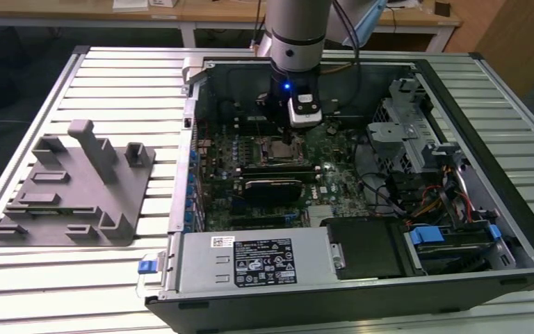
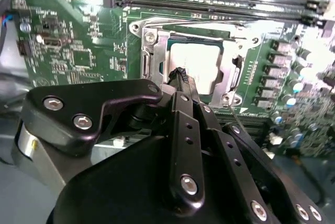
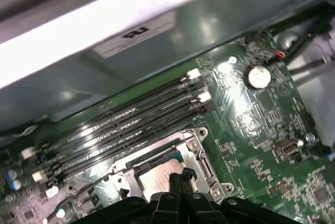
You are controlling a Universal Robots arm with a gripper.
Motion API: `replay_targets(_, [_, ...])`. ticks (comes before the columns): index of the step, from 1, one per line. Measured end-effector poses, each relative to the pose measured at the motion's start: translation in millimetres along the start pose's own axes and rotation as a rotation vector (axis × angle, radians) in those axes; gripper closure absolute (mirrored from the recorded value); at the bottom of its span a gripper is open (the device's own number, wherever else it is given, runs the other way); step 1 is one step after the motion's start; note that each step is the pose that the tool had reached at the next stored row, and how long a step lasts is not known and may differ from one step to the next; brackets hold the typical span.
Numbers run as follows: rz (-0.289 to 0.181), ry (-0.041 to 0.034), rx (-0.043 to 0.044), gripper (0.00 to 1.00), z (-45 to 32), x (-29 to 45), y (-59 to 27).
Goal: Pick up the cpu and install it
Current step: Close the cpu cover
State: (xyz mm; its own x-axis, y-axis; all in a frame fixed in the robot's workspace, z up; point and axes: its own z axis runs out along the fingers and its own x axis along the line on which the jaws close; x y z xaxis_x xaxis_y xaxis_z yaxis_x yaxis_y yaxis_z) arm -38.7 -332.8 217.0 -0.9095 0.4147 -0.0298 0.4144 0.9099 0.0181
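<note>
- Gripper [image 2: 180, 73] has its two black fingers pressed tip to tip, with nothing between them; both wrist views show it so [image 3: 181, 178].
- Those closed tips sit right over one edge of the cpu [image 2: 200, 60]. I cannot tell whether they touch it.
- The cpu lies flat inside the metal socket frame [image 2: 152, 51] on the green motherboard [image 1: 336, 174].
- Its top is a pale, silvery square plate that catches the light. A thin darker rim shows around the plate inside the frame.
- In the first wrist view the cpu [image 3: 156, 179] appears as the same pale square, beside the row of long black memory slots [image 3: 131, 124].
- In the exterior view the arm comes down from the upper middle of the frame into the open computer case [image 1: 192, 139]. The gripper [image 1: 288, 136] there hangs just above the socket.
- At the exterior view's left, well apart from the case, a grey fixture block [image 1: 72, 188] stands on the slatted table [image 1: 109, 69].
</note>
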Motion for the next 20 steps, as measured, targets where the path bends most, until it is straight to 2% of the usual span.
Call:
replay_targets(16, [-0.291, 0.0052, -0.0088, 0.89, 2.7, 0.1, 0.0])
replay_targets(20, [-0.312, 0.0056, -0.0087, 0.89, 3.2, -0.8, -2.1])
